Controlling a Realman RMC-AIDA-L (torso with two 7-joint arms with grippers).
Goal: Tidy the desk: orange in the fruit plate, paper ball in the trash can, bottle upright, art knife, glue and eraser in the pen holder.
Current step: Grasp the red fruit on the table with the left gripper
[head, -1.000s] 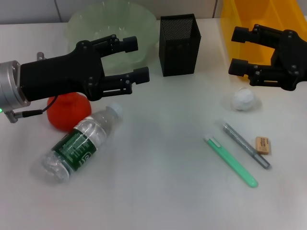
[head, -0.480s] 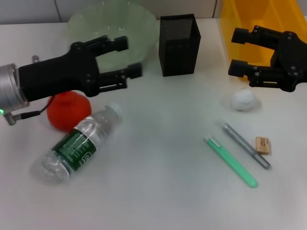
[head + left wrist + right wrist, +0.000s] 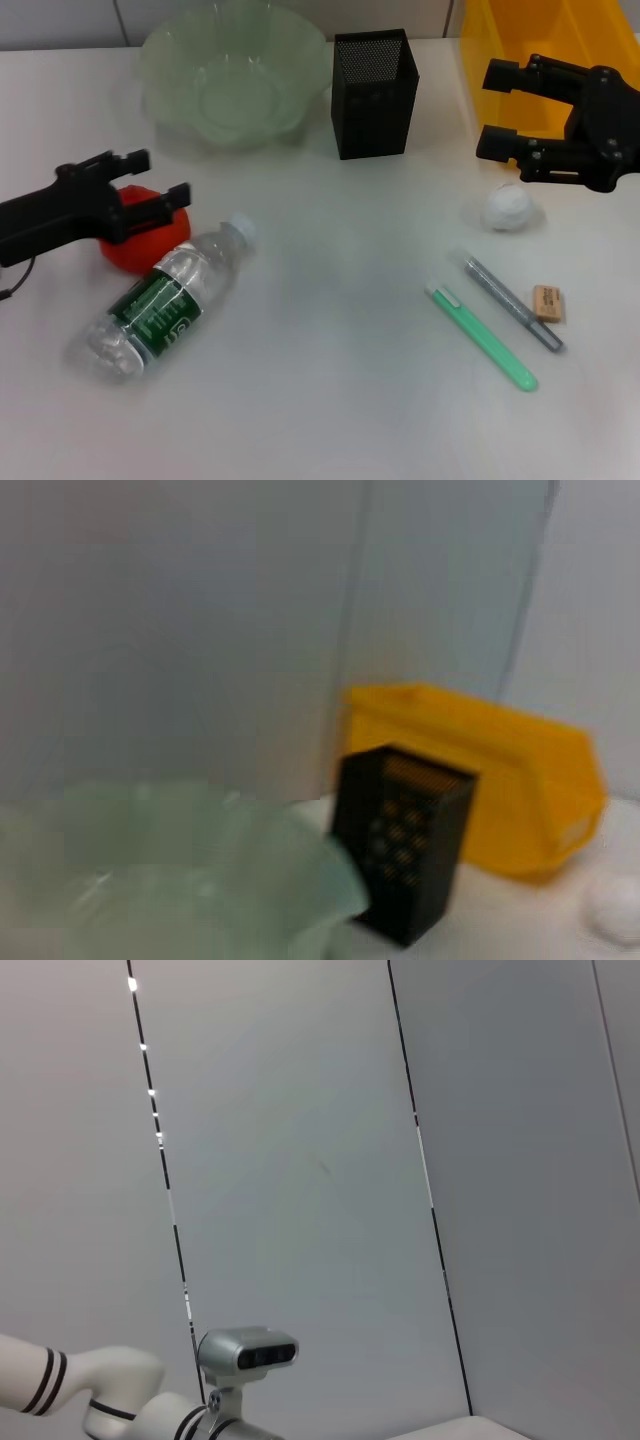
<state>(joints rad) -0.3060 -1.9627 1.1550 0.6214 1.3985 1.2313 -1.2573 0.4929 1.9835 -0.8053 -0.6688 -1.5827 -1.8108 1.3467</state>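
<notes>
The orange lies on the desk at the left, partly under my left gripper, which is open with its fingers just above the fruit's far side. The bottle lies on its side next to the orange. The fruit plate is empty at the back left, with the pen holder beside it. My right gripper is open, above and behind the paper ball, in front of the trash can. The eraser lies at the right.
A green pen-shaped tool and a grey one lie side by side near the eraser. The left wrist view shows the fruit plate, pen holder, trash can and paper ball. The right wrist view shows wall panels and a white robot arm with a camera.
My left arm has pulled back to the left and dropped from in front of the fruit plate down to the orange. The right arm has not moved.
</notes>
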